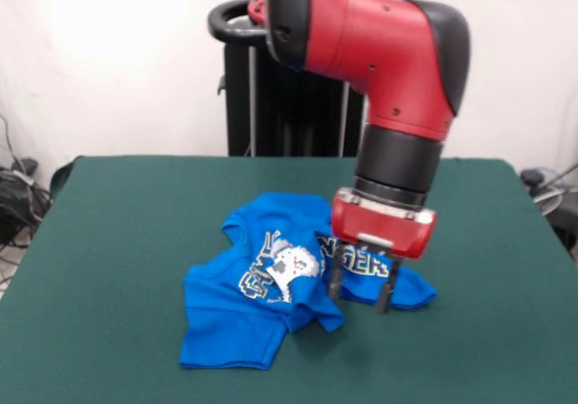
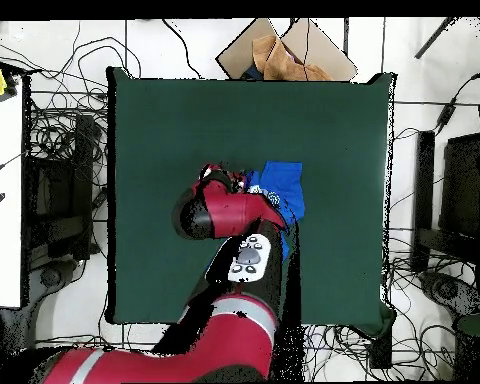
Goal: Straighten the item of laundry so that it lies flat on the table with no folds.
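Clearly the job is far from done. The shirt (image 1: 280, 286) lies crumpled near the middle of the bench (image 1: 126, 223), with a fold running through the white print so the lettering reads broken, one lower corner doubled over, and a sleeve bunched under the arm. The tool (image 1: 361, 291) stands at the shirt's edge with its two fingers apart, tips down at the cloth, gripping nothing that I can see (the overhead view hides most of the shirt beneath the arm). Every fold remains to be drawn out.
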`<state>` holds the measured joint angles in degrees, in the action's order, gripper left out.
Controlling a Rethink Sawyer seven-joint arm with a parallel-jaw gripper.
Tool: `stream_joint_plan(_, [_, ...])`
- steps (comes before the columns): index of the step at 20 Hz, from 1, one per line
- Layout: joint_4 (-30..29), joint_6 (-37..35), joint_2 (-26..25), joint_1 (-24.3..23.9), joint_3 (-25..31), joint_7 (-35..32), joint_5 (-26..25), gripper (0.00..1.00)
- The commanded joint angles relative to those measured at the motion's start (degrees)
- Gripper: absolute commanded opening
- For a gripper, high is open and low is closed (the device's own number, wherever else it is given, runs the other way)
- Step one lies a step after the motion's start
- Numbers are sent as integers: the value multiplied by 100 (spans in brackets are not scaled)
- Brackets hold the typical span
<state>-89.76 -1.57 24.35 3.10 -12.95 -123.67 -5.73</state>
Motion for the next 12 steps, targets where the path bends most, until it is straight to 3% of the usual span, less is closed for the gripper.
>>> stream_joint_plan(1, [-589,-1023,-96,547,120,-1031,470,100])
stream_joint_plan(12, [-400,-592,-981,1558,-1412,-1313,675,100])
